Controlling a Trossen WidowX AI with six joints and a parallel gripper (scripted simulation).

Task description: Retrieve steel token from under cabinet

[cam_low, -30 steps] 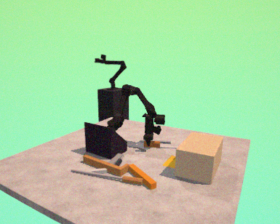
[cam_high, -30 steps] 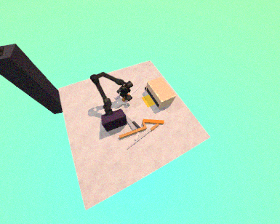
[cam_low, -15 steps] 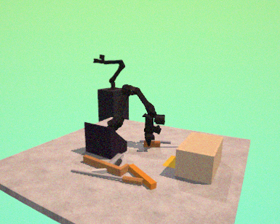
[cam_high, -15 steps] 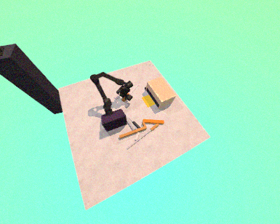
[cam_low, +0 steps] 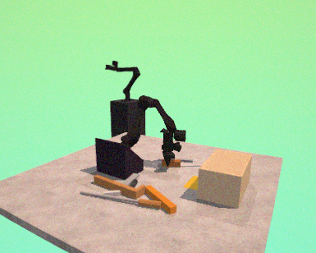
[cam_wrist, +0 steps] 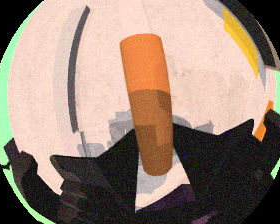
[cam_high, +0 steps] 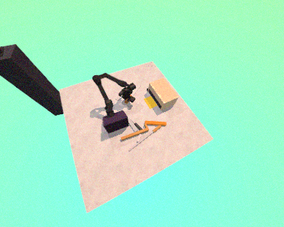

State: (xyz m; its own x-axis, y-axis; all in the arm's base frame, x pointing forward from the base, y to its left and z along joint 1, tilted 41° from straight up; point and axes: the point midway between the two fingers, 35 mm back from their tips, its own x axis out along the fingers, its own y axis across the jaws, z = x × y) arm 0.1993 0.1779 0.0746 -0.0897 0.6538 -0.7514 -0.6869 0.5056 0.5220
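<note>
My gripper (cam_high: 127, 99) (cam_low: 167, 163) (cam_wrist: 152, 129) is shut on the orange handle (cam_low: 175, 163) (cam_wrist: 145, 65) of a thin-rod tool, low over the table beside the arm's base. The pale rod runs forward from the handle, faint in the wrist view. The tan cabinet (cam_high: 164, 91) (cam_low: 221, 182) stands beyond the gripper, with a dark strip along its lower front. The yellow marked area (cam_high: 150, 102) (cam_low: 191, 182) (cam_wrist: 242, 42) lies in front of it. I cannot see the token in any view.
A bent orange bar (cam_high: 134, 134) (cam_low: 112, 185) and a thin rod with an orange handle (cam_high: 157, 128) (cam_low: 149, 203) lie near the dark base block (cam_high: 116, 122) (cam_low: 114, 158). A dark grey strip (cam_wrist: 72, 75) lies left of the held handle in the wrist view.
</note>
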